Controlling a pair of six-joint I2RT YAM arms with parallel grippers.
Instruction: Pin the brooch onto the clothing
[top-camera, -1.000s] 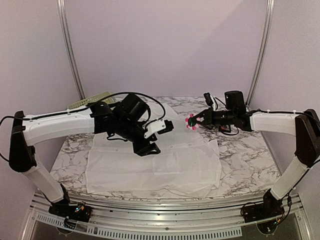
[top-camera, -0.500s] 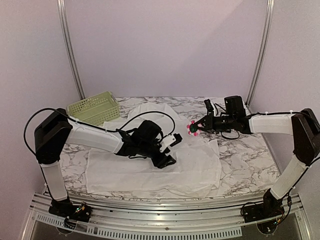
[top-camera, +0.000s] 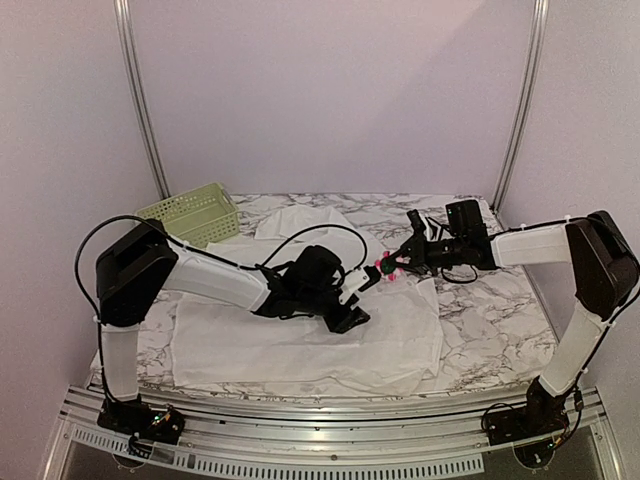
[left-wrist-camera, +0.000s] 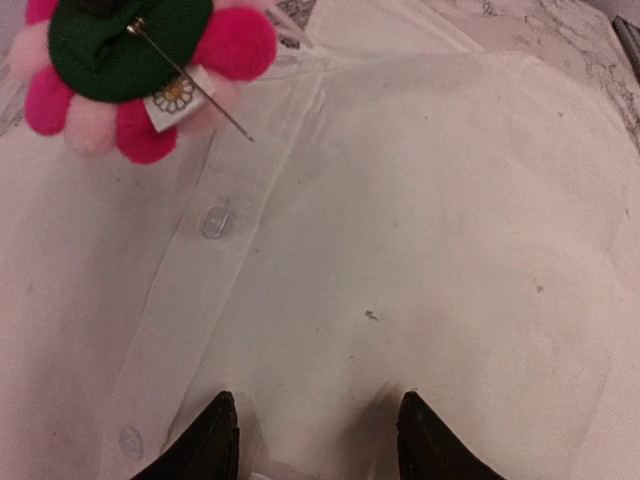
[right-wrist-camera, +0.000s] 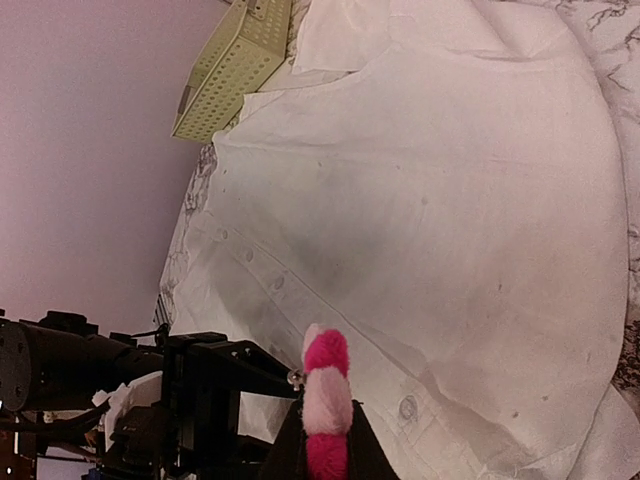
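Right gripper (top-camera: 395, 262) first: its jaws are clenched on the brooch (top-camera: 385, 266), and in the right wrist view the pink and pale petals stand straight up out of the pinch, right at the fingertips. The left wrist view looks at the back of the brooch (left-wrist-camera: 130, 50), a green disc ringed with pink puffs and a small white tag (left-wrist-camera: 175, 97). It sits well ahead of my left jaws and off to their left. The bare pin (left-wrist-camera: 195, 90) slants out of the disc toward the cloth; I cannot tell whether its tip touches. Left gripper (left-wrist-camera: 315, 435): jaws parted, nothing between them but flat white shirt (left-wrist-camera: 430, 200). The two dark fingertips (left-wrist-camera: 215, 440) are right down at the fabric, though I can't say whether they press it. The button strip runs just left of those jaws, with one clear button (left-wrist-camera: 215, 222) ahead of the left fingertip and below the brooch. From above, the two grippers are near each other, tips facing over the upper chest of the shirt, which lies spread on the marble table (top-camera: 490, 310). The shirt fans out ahead of the right jaws in that wrist view too, and the green basket (top-camera: 190, 215) sits well beyond them at the far corner.
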